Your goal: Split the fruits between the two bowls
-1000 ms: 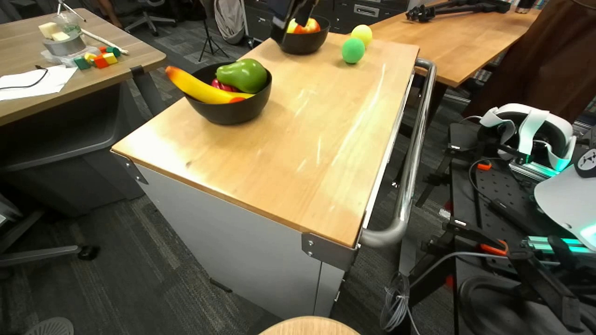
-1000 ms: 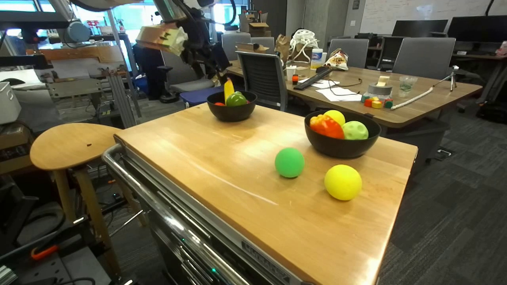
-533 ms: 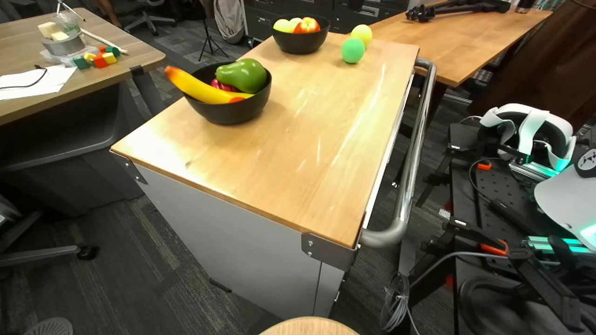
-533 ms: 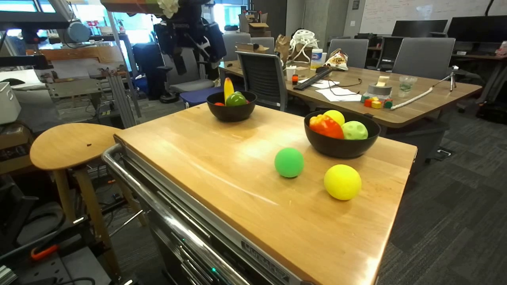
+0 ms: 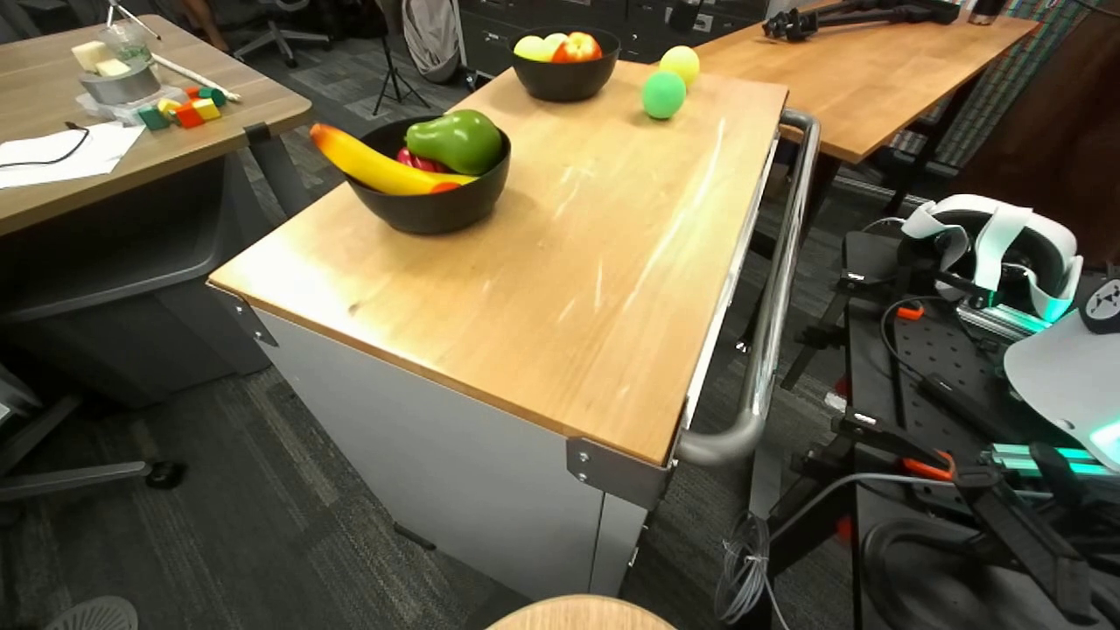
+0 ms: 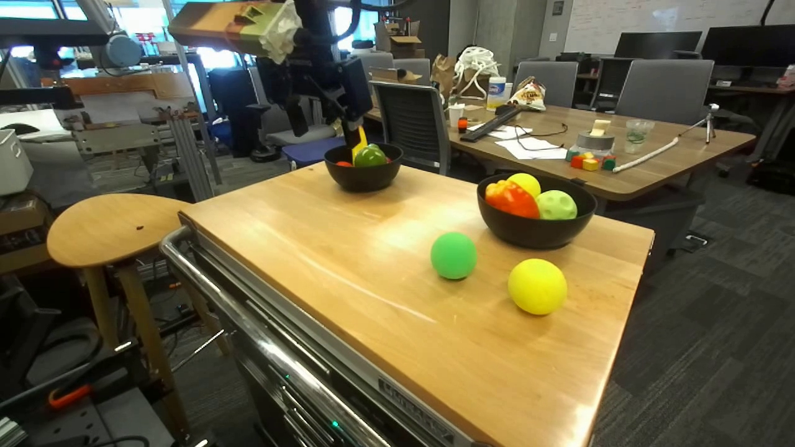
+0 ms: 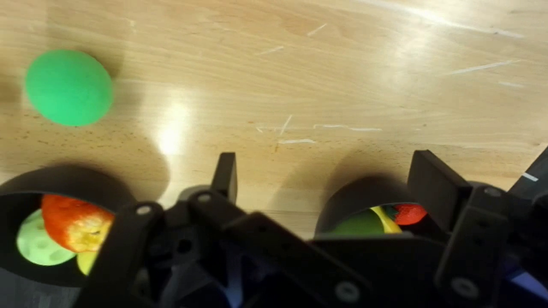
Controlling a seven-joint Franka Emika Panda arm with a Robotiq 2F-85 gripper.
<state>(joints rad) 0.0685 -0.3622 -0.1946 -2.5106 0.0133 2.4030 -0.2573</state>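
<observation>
Nearest in an exterior view, yellow ball (image 6: pixel 537 287) on tabletop (image 6: pixel 348 264) | green ball (image 6: pixel 454 256) near it | near black bowl (image 6: pixel 533 233): orange-red fruit (image 6: pixel 510 200), pale-green fruit (image 6: pixel 558 205), yellow fruit (image 6: pixel 525 184) | gripper (image 7: pixel 327 171) aloft, jaws spread wide | far black bowl (image 6: pixel 363 180): banana (image 5: pixel 381 168) jutting over rim, green fruit (image 6: pixel 371 155), crimson fruit (image 5: pixel 420 163) partly hidden

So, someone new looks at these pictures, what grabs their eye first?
Probably the green ball and the yellow ball, both loose on the wooden top. Next, perhaps, the banana in an exterior view, sticking up past the rim of a black bowl beside a green pear-shaped fruit. In the wrist view, the open gripper spans the lower part, holding nothing.
</observation>
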